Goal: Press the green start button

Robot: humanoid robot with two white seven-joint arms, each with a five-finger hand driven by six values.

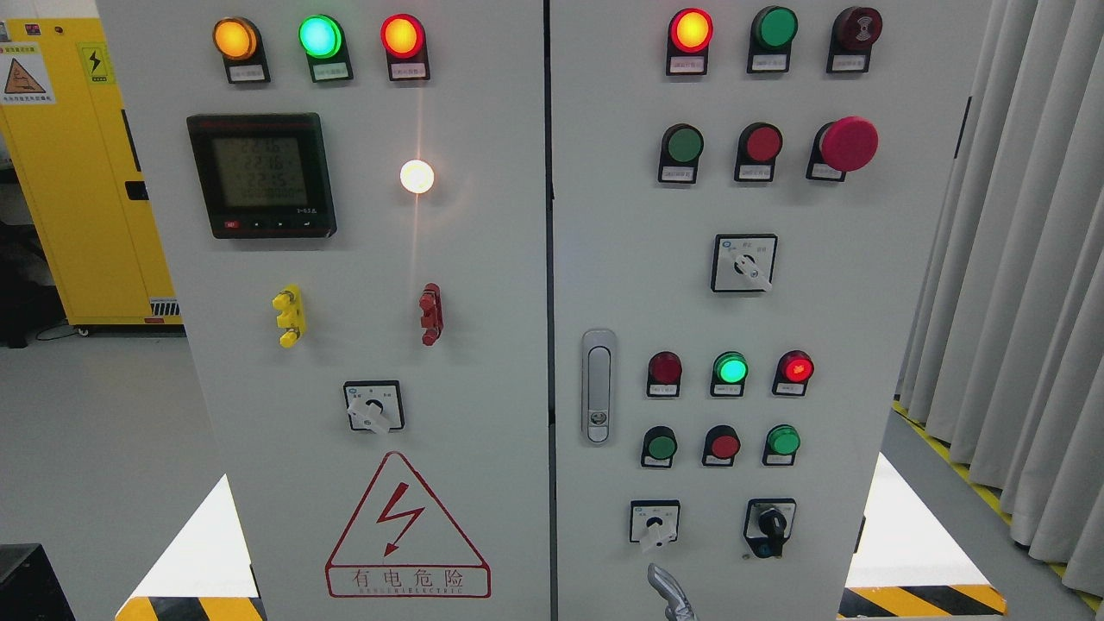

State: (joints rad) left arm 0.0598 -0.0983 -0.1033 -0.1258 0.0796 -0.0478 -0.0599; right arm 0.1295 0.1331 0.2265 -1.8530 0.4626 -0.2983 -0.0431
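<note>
A grey control cabinet fills the head view. Its right door (862,302) carries a green push button (684,145) in the upper row, beside a red button (762,143) and a red mushroom stop (848,144). Lower down are a green button (661,446), a red button (724,445) and another green one (783,440), under a lit green lamp (730,369). One metal fingertip of my right hand (668,595) rises from the bottom edge, below the lower left rotary switch (655,524) and well below the buttons. The rest of the hand is hidden.
A door latch handle (598,385) sits left of the lower buttons. A key switch (769,526) is at the lower right and a rotary selector (744,264) mid-door. The left door holds a meter (261,175) and lamps. Curtains (1018,259) hang on the right, and a yellow cabinet (78,172) stands at the left.
</note>
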